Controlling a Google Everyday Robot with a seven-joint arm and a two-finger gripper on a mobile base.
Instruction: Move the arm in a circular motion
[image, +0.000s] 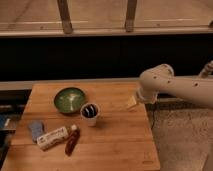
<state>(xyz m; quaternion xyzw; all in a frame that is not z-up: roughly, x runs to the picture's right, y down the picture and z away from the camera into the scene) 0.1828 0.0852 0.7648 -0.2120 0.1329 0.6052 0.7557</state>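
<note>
The arm (176, 87) is a thick cream-white tube that reaches in from the right edge and bends at a rounded joint (155, 80). Its cream-white tip, the gripper (131, 103), hangs over the right side of the wooden table (120, 140), near the table's far right edge. Nothing shows in the gripper. It is well to the right of the white cup (90, 113) and apart from everything on the table.
A green bowl (69, 99) sits at the table's back left, the cup holding dark items beside it. A blue sponge (36, 130), a white packet (52, 138) and a red-brown bottle (72, 140) lie front left. A dark wall runs behind; speckled floor lies to the right.
</note>
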